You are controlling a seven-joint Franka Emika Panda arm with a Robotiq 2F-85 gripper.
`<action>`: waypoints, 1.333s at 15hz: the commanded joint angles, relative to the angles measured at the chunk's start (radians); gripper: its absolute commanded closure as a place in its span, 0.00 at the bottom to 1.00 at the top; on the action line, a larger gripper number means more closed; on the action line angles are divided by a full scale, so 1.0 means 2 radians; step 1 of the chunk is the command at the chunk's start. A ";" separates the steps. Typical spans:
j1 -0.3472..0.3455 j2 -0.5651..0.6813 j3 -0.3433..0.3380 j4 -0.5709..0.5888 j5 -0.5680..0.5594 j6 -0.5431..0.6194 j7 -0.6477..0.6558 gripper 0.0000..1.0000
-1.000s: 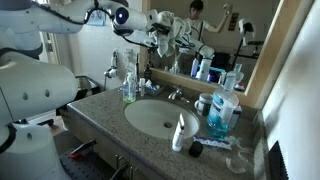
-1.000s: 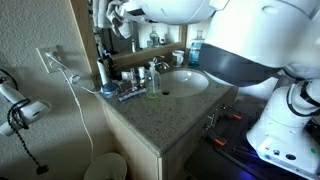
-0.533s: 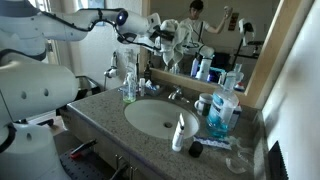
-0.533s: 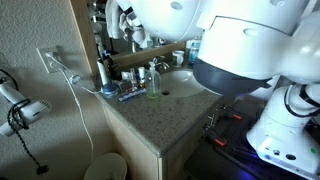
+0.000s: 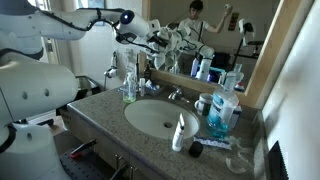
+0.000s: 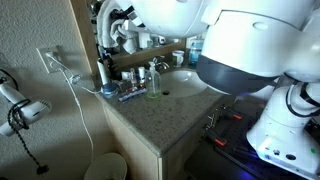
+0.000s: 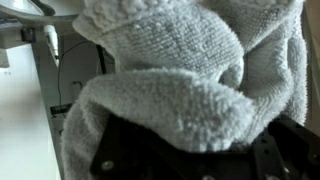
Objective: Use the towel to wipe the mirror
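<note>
Gripper point(image 5: 160, 38) is clamping the bunched towel point(image 7: 190, 75), holding it high above the bench point(image 5: 100, 112) right at the mirror point(image 5: 230, 30), glass lying straight ahead, contact unclear

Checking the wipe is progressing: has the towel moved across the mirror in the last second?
Yes, slightly: the towel moved down in front of the mirror, with almost no sideways movement.
</note>
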 commanded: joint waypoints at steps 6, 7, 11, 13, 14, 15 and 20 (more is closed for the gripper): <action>0.022 -0.001 -0.057 -0.029 0.061 -0.059 0.000 0.95; 0.026 0.002 -0.063 -0.033 0.059 -0.065 0.000 0.96; 0.041 0.020 -0.096 -0.060 0.028 -0.109 0.001 0.97; 0.051 0.031 -0.118 -0.079 0.010 -0.134 -0.001 0.96; 0.055 0.037 -0.130 -0.089 -0.005 -0.146 0.001 0.96; 0.060 0.042 -0.142 -0.098 -0.016 -0.156 -0.002 0.95; 0.089 0.082 -0.208 -0.147 -0.105 -0.195 -0.007 0.96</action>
